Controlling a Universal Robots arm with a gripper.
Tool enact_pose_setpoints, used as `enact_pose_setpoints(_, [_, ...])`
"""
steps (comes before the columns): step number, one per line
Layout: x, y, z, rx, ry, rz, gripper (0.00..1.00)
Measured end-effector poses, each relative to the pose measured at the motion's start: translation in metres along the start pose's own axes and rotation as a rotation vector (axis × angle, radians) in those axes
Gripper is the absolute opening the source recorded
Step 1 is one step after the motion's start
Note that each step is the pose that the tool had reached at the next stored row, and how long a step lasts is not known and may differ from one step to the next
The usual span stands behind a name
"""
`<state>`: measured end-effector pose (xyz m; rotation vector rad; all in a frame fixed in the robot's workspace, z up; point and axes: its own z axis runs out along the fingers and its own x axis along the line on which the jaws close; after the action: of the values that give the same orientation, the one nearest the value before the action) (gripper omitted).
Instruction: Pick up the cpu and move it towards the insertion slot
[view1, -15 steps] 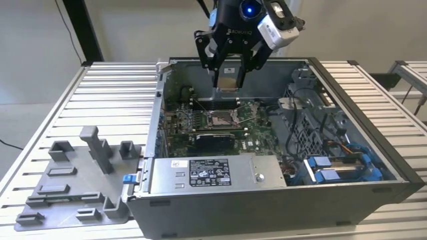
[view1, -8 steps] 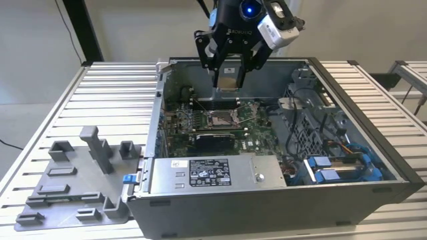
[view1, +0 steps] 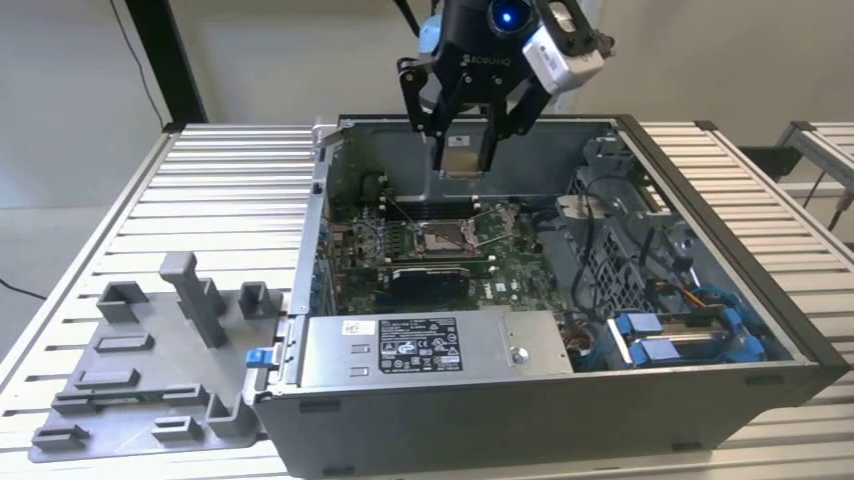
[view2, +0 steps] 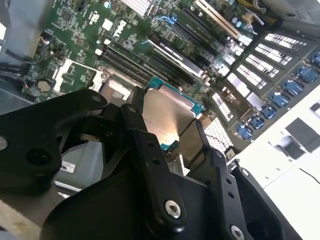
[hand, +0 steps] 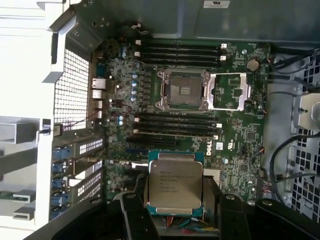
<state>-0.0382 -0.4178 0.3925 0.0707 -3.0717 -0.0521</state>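
Note:
My gripper (view1: 461, 160) hangs above the open computer case, shut on the cpu (view1: 459, 157), a thin square plate with a silvery top. In both wrist views the cpu (hand: 174, 183) (view2: 165, 120) sits between black fingers (view2: 137, 132), clear of the board. The insertion slot (view1: 441, 236) is a square socket with a shiny metal frame on the green motherboard, below the gripper in the exterior view. In the first wrist view the insertion slot (hand: 182, 90) lies open, its hinged frame (hand: 229, 91) flipped to one side.
The case walls (view1: 534, 395) surround the motherboard. A white-labelled metal box (view1: 407, 346) lies at the case front, cables and blue drive parts (view1: 681, 335) at the exterior view's right. A grey plastic fixture (view1: 147, 350) stands on the slatted table (view1: 227, 190) at the left.

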Motion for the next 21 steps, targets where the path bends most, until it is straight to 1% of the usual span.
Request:
enact_pose_setpoints(5, [-0.0048, 0.0144, 0.0014, 0.0001, 0.0001, 0.0, 0.0])
enact_pose_setpoints(17, [-0.0171, 0.0241, 0.0046, -0.0001, 0.0025, 0.0, 0.0])
enact_pose_setpoints(21, [-0.0197, 0.0313, 0.0059, 0.0, 0.0026, 0.0, 0.0])
